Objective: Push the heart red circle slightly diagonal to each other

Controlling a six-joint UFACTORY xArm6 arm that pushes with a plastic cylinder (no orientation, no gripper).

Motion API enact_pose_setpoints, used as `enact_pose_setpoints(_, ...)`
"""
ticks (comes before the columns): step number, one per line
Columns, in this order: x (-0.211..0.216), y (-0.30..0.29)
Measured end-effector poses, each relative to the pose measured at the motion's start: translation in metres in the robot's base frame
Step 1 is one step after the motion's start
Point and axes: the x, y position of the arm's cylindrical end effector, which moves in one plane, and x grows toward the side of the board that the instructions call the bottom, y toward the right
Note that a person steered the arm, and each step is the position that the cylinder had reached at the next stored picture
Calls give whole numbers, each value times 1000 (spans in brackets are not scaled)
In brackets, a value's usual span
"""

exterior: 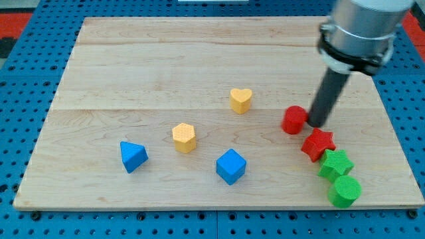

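Observation:
A yellow heart (241, 100) lies a little right of the board's middle. A red circle block (293, 120) lies to its right and slightly lower. My tip (315, 125) stands right against the red circle's right side, touching or nearly touching it. The dark rod rises from there toward the view's top right.
A red star (317, 144) lies just below my tip. A green star (335, 164) and a green circle (345, 191) sit below that, near the board's right bottom corner. A yellow hexagon (184, 137), a blue triangle (133, 156) and a blue cube (231, 166) lie lower left.

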Motion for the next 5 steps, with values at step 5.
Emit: enact_pose_setpoints(5, 47, 75)
